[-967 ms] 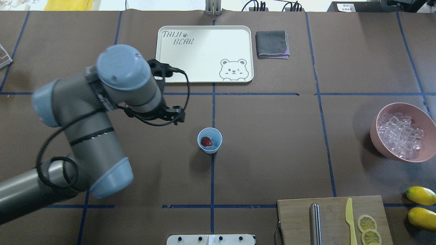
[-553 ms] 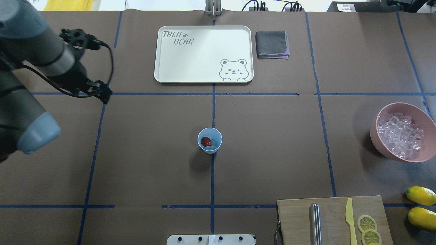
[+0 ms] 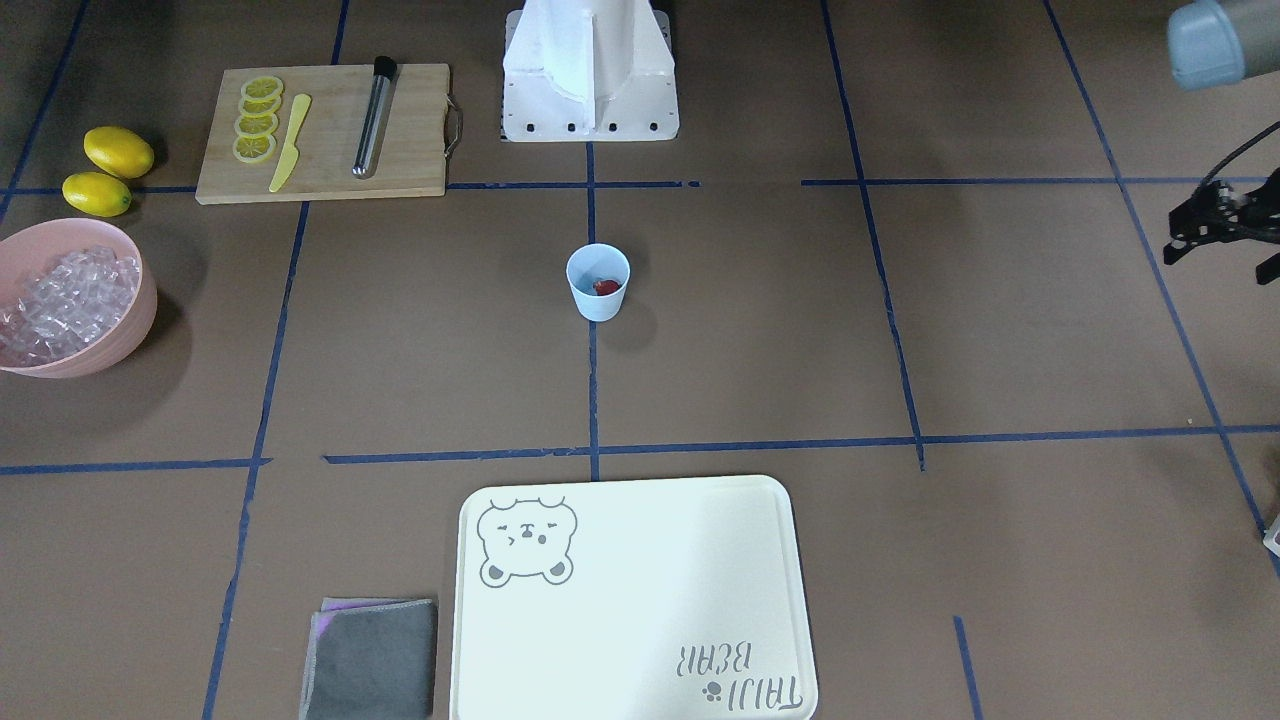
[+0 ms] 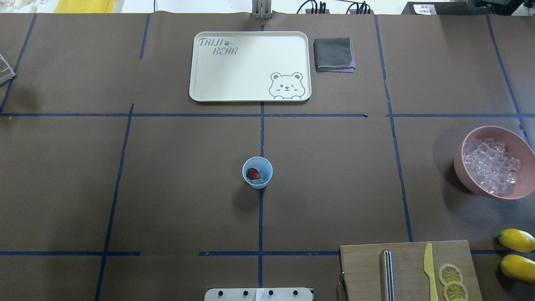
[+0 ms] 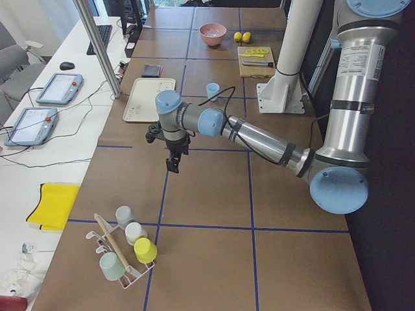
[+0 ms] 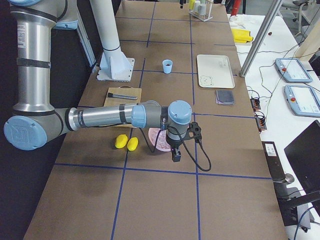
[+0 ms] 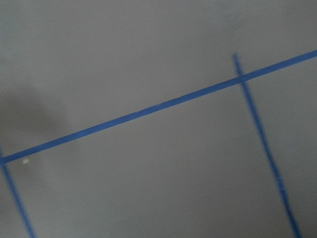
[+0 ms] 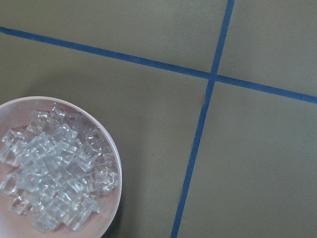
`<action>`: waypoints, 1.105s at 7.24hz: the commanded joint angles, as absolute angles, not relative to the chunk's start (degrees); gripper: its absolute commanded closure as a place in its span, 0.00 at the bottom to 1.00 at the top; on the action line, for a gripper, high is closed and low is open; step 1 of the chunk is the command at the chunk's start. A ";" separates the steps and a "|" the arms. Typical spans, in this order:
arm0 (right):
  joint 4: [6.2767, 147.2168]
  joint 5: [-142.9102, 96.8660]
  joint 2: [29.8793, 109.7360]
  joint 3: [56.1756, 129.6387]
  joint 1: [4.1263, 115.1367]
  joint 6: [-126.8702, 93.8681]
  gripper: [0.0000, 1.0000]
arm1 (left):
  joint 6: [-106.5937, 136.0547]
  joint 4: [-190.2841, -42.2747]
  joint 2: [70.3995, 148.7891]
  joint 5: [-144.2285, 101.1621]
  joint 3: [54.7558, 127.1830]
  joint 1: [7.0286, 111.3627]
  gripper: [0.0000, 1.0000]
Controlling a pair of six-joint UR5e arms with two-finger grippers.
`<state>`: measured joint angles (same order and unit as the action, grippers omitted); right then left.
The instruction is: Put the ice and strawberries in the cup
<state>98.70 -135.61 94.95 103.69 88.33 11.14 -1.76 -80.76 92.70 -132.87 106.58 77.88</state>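
Observation:
The light-blue cup (image 4: 257, 172) stands upright at the table's middle, on a blue tape line, and also shows in the front view (image 3: 598, 283). A red strawberry (image 4: 253, 174) lies inside it. The ice (image 4: 491, 167) is piled in a pink bowl (image 4: 493, 128) at the right edge. It also shows in the right wrist view (image 8: 54, 168). The left gripper (image 5: 174, 162) hangs over bare table far left of the cup. The right gripper (image 6: 176, 156) hangs just beside the bowl. Neither wrist view shows fingers; the left gripper is open, but I cannot tell if the right one is open or shut.
A white bear tray (image 4: 250, 67) and a folded grey cloth (image 4: 334, 54) lie at the back. A cutting board (image 4: 409, 267) with a yellow knife and lemon slices sits front right, with two lemons (image 4: 516, 240) beside it. A cup rack (image 5: 126, 249) stands at the far left end.
The left arm has swung away from near the cup to the left and left the overhead view. The cup with the strawberry has not moved.

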 commanded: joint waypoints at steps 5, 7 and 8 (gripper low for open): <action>98.70 -135.62 94.92 104.06 88.33 10.90 0.01 | -9.06 -81.30 87.89 -140.71 97.82 91.41 0.00; 98.70 -135.62 94.83 104.15 88.33 10.90 0.01 | -9.05 -81.91 87.98 -140.63 97.74 91.41 0.00; 98.70 -135.62 94.92 104.24 88.33 10.90 0.01 | -9.14 -81.91 87.89 -140.71 97.73 91.41 0.00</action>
<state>98.70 -135.62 94.89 104.16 88.33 10.91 -9.14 -81.82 87.93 -140.65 97.79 91.38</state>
